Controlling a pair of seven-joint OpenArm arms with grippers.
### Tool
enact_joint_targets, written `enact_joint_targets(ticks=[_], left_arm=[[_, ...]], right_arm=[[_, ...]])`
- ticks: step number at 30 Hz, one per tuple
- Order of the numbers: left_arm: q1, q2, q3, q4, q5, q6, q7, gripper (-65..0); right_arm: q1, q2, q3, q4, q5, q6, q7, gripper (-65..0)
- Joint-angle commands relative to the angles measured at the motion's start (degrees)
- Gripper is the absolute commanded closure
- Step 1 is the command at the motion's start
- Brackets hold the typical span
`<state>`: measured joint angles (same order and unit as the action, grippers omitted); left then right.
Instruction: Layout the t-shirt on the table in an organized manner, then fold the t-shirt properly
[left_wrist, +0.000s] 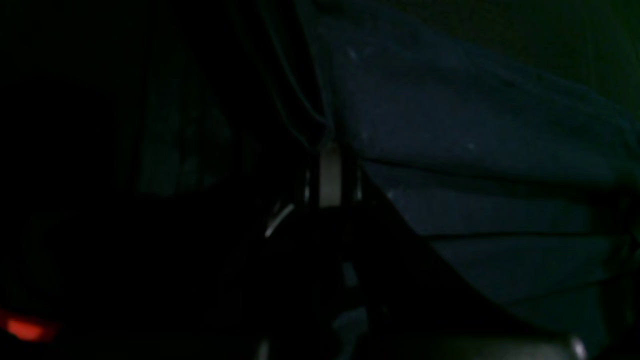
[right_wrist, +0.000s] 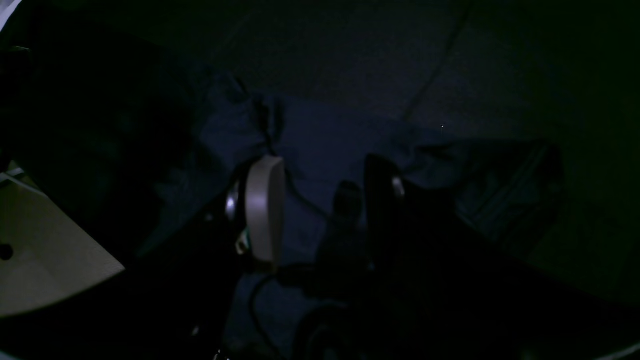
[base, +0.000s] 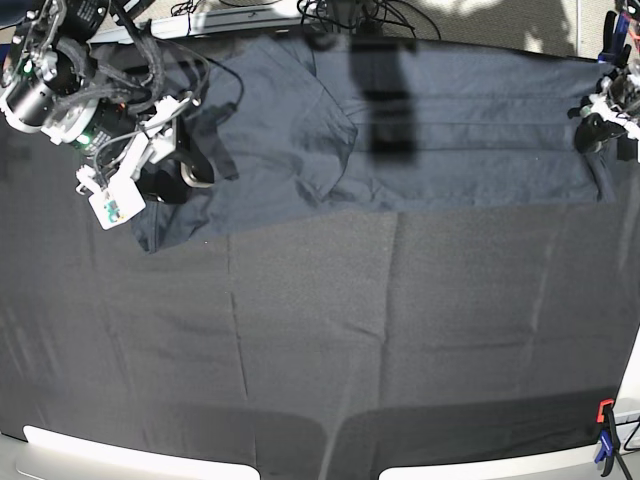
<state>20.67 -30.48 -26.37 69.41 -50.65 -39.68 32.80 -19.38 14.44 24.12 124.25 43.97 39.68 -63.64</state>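
Because the t-shirt is thin, limp cloth with a slight sheen, it looks light and easy to drag but will sag, crease and slide against the table rather than hold any shape. It lies stretched in a long band along the far edge of the table, reaching from one arm to the other, with a rumpled flap folded over near the left of the base view.

The left claw sits at the far right of the base view, at the end of the shirt. Its wrist view is very dark, yet it shows the pale fingertip pressed together with a gather of fabric pulled taut from it, so it appears to be pinching the shirt's edge.

The right claw is over the bunched end at the left of the base view, its fingers spread with cloth lying between them but not squeezed.

A good hold, I judge, is on a seam or hem at a corner, where the doubled cloth gives the fingers more to bite. Pinching a single layer in mid-panel would likely slip or lift only a peak.
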Motion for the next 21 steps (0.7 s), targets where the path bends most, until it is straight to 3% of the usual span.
enact_joint_targets(ticks=[1, 9, 19, 21], left_arm=[[0.11, -1.14, -2.08, 0.57, 0.24, -0.32, -0.31, 0.0], [0.15, -1.14, -14.62, 0.76, -1.05, -0.32, 0.79, 0.0], [0.15, -1.11, -15.21, 0.76, -3.58, -0.32, 4.04, 0.0], [0.15, -1.11, -15.21, 0.76, -3.61, -0.32, 4.59, -14.3]], right_arm=[[0.31, 0.61, 0.24, 1.01, 1.22, 0.32, 1.68, -25.6], [0.31, 0.63, 0.24, 1.01, 1.25, 0.32, 1.9, -25.6], [0.31, 0.61, 0.24, 1.01, 1.25, 0.32, 1.95, -25.6], [0.31, 0.63, 0.24, 1.01, 1.25, 0.32, 1.95, -25.6]])
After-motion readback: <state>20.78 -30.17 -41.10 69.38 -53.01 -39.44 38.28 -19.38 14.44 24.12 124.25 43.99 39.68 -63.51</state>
